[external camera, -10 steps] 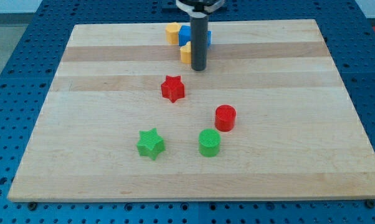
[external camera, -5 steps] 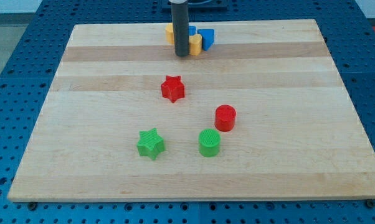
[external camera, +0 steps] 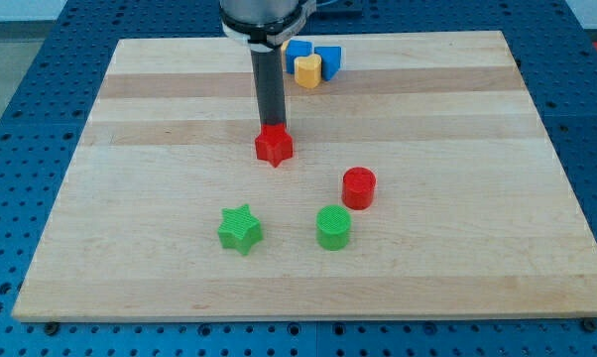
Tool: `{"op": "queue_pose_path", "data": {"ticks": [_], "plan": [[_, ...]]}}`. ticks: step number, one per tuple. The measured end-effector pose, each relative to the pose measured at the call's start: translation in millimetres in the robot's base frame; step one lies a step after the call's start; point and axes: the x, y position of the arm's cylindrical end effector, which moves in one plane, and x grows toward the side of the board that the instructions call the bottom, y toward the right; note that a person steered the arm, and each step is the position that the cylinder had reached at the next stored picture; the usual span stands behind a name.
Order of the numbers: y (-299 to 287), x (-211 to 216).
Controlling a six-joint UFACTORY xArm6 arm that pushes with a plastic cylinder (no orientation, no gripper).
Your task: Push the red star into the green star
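Observation:
The red star point(external camera: 274, 147) lies near the middle of the wooden board point(external camera: 457, 198). The green star point(external camera: 240, 229) lies below it, slightly toward the view's left, well apart from it. My tip point(external camera: 272, 126) stands at the red star's top edge, touching or nearly touching it. The rod rises straight up from there to the view's top.
A red cylinder point(external camera: 358, 187) and a green cylinder point(external camera: 333, 227) lie right of the green star. A yellow block point(external camera: 307, 69) and two blue blocks point(external camera: 328, 59) cluster at the board's top edge. The board rests on a blue pegboard surface.
My tip has moved from the yellow and blue cluster at the top down and to the left, arriving at the red star's top edge. The red star has barely shifted.

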Motion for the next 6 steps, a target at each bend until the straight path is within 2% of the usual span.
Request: {"op": "queue_pose_path", "data": {"ticks": [4, 6], "plan": [[0.5, 110.3], [-7.1, 108.3]]}}
